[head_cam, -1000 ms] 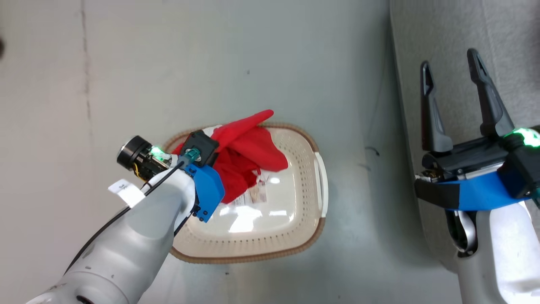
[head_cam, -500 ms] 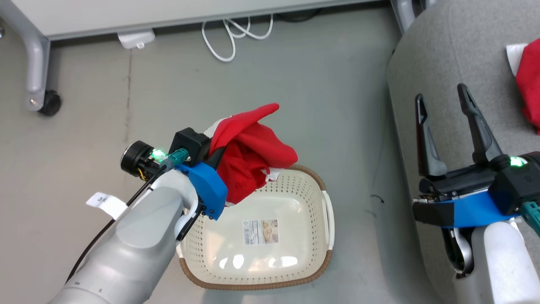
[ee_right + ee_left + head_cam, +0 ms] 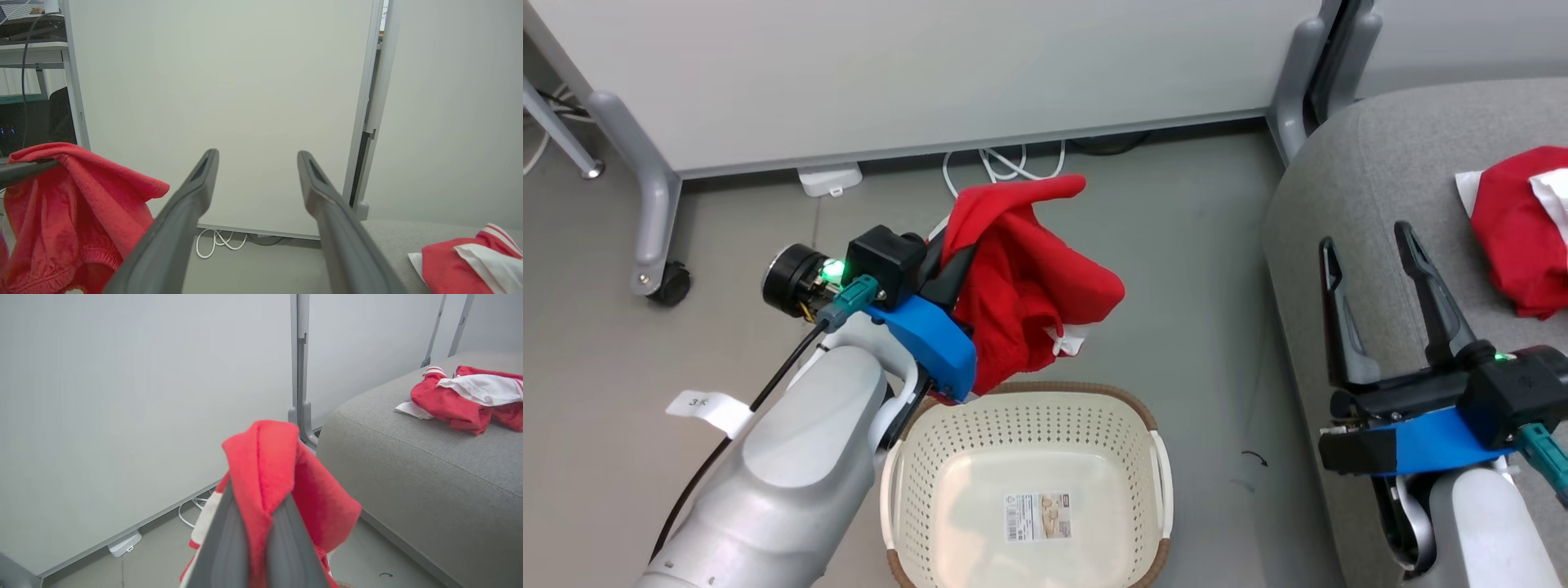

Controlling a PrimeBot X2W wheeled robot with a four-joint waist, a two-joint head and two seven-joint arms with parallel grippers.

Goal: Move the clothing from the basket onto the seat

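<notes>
As the cream perforated plastic basket (image 3: 1094, 425) is found empty, step: final carry.
Left jaws: shut on soft red garment (image 3: 1029, 278), held clear above basket.
Right jaws: wide, empty.
Next: garment to be released over grey upholstered seat (image 3: 1372, 204).

Hanging garment (image 3: 1029, 269): bright red, bit of white trim at hem.
Garment on seat (image 3: 1515, 237): red, white panel, red-and-white striped edge.
Basket (image 3: 1094, 425): cream, rows of small holes, brown woven-look rim, pale label on bottom.
Seat (image 3: 1356, 188): plain grey fabric.
Left gripper (image 3: 258, 498), right gripper (image 3: 1364, 238): dark grey fingers, blue bracket, green light.
Floor (image 3: 1192, 245): grey.
Cable (image 3: 1005, 163): white.
</notes>
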